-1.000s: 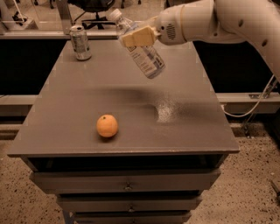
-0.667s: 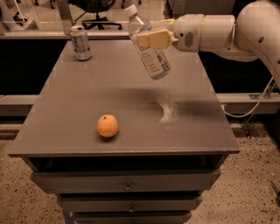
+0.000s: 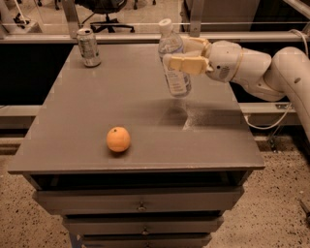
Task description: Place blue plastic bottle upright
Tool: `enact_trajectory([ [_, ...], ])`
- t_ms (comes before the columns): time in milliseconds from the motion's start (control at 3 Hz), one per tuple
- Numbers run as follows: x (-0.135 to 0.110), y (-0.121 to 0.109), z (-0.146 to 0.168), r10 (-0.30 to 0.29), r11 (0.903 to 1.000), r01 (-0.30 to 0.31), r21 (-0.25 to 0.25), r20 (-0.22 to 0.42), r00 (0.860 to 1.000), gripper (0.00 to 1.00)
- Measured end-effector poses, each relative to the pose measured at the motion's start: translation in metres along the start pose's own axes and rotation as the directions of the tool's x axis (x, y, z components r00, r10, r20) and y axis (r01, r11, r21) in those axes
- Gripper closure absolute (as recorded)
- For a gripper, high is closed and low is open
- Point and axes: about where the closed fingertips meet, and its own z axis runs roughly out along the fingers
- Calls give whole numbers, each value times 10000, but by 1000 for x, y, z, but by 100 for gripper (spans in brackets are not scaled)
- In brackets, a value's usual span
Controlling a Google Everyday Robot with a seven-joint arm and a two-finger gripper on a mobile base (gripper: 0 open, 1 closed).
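Since a second ago, has swung the bottle (image 3: 169, 43) from a steep slant to nearly upright and brought it a little lower. Now holds it in the gripper (image 3: 175, 52), pinched across the upper body just below the shoulder, with one tan finger (image 3: 186, 63) across the near side and the other behind. Carries it clear of the table (image 3: 97, 97), in the air over the right rear part, with the white cap (image 3: 165, 23) on top and leaning slightly left. Shows the label (image 3: 179, 82) toward the camera, below the near finger. Throws a soft shadow (image 3: 177, 116) on the top, just in front of and beneath the bottle. Reaches in from the right with the white arm (image 3: 261, 72), wrist roughly level. Has left the can (image 3: 88, 47) standing where it was, at the left rear corner, well apart from the bottle. Has left the orange (image 3: 118, 139) in place too, near the front edge and left of centre, well apart from both. Has drawers (image 3: 140, 201) beneath the top, and an office chair (image 3: 104, 7) on the floor behind the table.
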Motion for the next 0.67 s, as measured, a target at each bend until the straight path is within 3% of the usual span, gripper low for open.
enact_trajectory([
  [333,13,7,-11,-252,9997,256,-53,765,9968,100],
  [667,19,7,-18,-237,9997,229,81,1144,9931,100],
])
